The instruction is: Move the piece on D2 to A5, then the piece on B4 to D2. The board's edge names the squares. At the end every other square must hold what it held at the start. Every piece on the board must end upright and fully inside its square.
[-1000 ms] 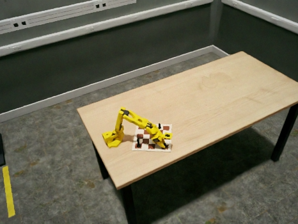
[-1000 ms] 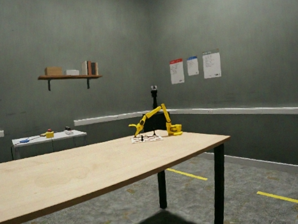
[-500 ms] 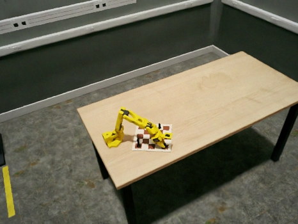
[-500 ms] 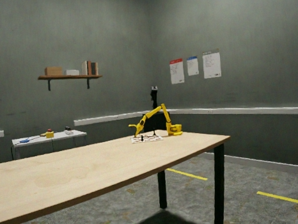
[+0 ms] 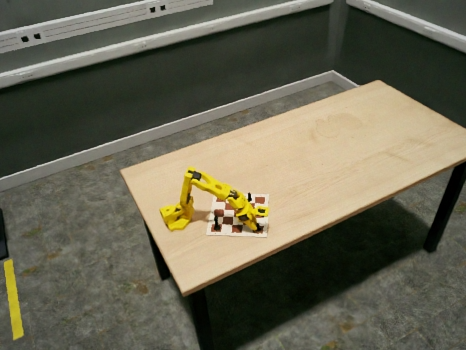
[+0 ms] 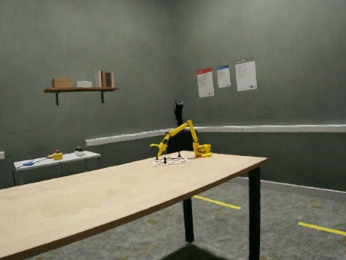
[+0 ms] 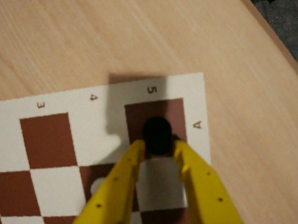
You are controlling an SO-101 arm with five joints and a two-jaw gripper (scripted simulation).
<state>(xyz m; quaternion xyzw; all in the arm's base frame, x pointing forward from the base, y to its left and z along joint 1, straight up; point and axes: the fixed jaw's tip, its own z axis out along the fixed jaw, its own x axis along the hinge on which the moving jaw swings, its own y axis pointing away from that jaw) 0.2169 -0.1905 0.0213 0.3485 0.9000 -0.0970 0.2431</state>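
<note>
A black piece [image 7: 159, 131] stands on the brown square A5, at the corner of the small checkered board [image 7: 175, 82] [image 5: 264, 234] [image 6: 171, 163]. My gripper [image 7: 159, 146] [image 5: 257, 226] [image 6: 159, 154] is low over that corner. Its two yellow fingers stand slightly apart on either side of the piece, a little wider than it, so the gripper is open by a small gap. Two other black pieces stand on the board: one at the far side [image 5: 249, 196] [image 6: 179, 152] and one at the near left side [image 5: 216, 220] [image 6: 165, 160]. Their squares cannot be read.
The board lies near the front left corner of a long wooden table [image 5: 325, 140] [image 6: 111, 189]. The table's edge [image 7: 267, 27] runs close past the A5 corner. The arm's yellow base [image 5: 176, 215] [image 6: 202, 149] stands left of the board.
</note>
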